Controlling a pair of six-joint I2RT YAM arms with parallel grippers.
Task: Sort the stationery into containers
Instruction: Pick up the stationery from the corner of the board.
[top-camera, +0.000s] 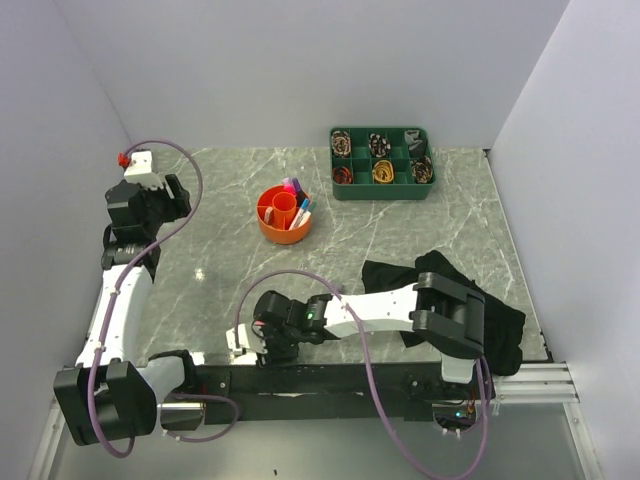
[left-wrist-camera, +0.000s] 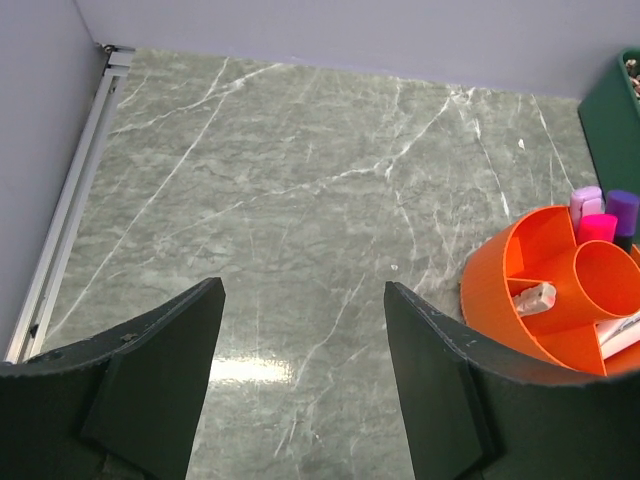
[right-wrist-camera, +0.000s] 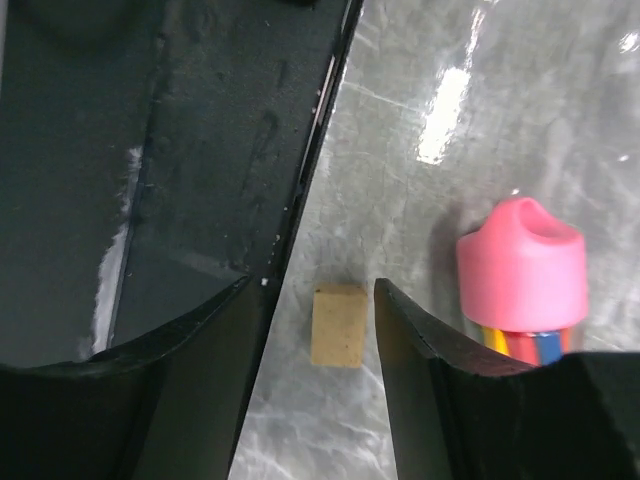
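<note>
While right gripper (right-wrist-camera: 315, 282) straddles it: eraser (right-wrist-camera: 338, 325) lies on table (right-wrist-camera: 560, 120) between the jaws, by base rail (right-wrist-camera: 200, 150)
Eraser axis: long side along the fingers
Right jaws: part open, empty
Pink case (right-wrist-camera: 522, 275): just outside right finger
Left gripper (left-wrist-camera: 302, 287): wide, empty, beside organiser (left-wrist-camera: 485, 295), well apart from eraser
Nearer arm: right

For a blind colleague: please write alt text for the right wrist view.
The right gripper hangs open over a small beige eraser on the marble table, the eraser between its dark fingers. A pink case is at the right, a black plate at the upper left.
</note>
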